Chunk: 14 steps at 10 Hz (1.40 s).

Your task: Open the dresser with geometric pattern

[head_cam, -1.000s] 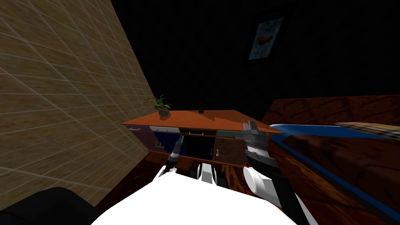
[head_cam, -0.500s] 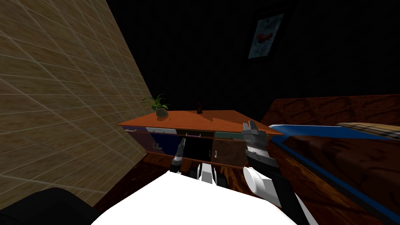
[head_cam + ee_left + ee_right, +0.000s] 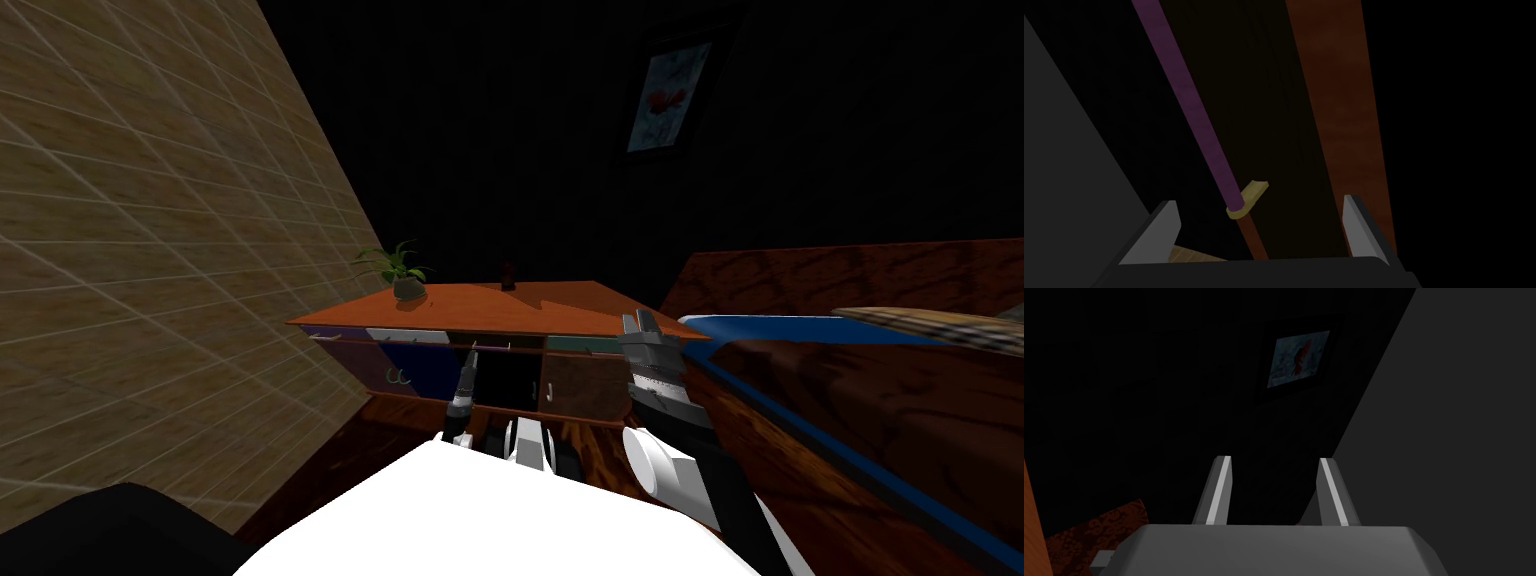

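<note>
While the left hand [image 3: 470, 358] points at the middle of the dresser [image 3: 450, 303] front, the step in hand looks to be lining up on a pull, with nothing gripped yet. Its fingers [image 3: 1158, 227] stand spread, pinching nothing. A purple bar handle with a small brass-coloured mount at its end sits on the dresser's front. It lies between the two fingers, touched by neither. I judge the next move calls for moving in until the handle lies well between them, pressing them together on it, then drawing back from the dresser. The right hand [image 3: 640, 322] hangs raised by the dresser's right end, fingers spread, empty. A tiled wall [image 3: 150, 250] flanks the dresser's left, a bed [image 3: 900, 400] its right.
</note>
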Available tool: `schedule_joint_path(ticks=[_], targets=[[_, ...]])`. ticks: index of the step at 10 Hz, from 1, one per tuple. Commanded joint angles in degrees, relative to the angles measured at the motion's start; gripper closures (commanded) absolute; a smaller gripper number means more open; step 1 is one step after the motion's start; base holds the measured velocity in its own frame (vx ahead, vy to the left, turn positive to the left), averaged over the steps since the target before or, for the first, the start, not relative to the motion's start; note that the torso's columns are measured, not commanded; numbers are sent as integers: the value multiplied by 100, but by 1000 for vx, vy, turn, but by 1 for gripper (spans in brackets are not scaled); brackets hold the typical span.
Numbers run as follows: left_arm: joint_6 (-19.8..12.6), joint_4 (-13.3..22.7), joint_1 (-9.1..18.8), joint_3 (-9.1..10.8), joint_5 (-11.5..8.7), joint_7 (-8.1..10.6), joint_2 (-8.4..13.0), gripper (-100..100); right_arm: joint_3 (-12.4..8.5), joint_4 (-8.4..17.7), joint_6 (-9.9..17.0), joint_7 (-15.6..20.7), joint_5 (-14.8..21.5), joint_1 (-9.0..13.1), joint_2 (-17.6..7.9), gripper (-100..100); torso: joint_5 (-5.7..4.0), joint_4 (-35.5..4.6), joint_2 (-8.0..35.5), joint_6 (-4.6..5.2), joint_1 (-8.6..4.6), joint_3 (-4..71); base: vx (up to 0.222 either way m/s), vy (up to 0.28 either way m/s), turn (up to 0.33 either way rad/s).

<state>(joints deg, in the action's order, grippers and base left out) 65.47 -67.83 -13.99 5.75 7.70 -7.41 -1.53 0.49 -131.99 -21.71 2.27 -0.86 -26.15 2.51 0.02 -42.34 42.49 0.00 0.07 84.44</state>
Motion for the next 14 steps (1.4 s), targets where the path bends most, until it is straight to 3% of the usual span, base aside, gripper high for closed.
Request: schedule_joint_path(ticks=[1, 6, 7, 8, 14], targets=[[-212, 99, 307, 132, -59, -125, -33, -100, 0, 0, 0, 0, 0, 0, 0, 0, -1, 2, -7, 0, -4, 4, -80, 13, -77], [-578, 253, 855, 379, -173, -319, -73, -100, 0, 0, 0, 0, 0, -1, 0, 0, -2, 7, -25, -1, -7, 15, -66, 10, -88], [-525, 209, 767, 340, -154, -289, -75, -100, 0, 0, 0, 0, 0, -1, 0, 0, -2, 6, -20, -1, -6, 13, -28, 7, -14], [-358, 161, 526, 231, -104, -203, -49, 100, 0, 0, 0, 0, 0, -1, 0, 0, -2, 8, -27, -2, -7, 16, 73, -10, 201], [82, -25, -130, -66, 33, 30, -1, 100, 0, -1, 0, 0, 0, -2, 0, 0, -2, 2, -9, 0, -6, 5, 80, -17, 93]])
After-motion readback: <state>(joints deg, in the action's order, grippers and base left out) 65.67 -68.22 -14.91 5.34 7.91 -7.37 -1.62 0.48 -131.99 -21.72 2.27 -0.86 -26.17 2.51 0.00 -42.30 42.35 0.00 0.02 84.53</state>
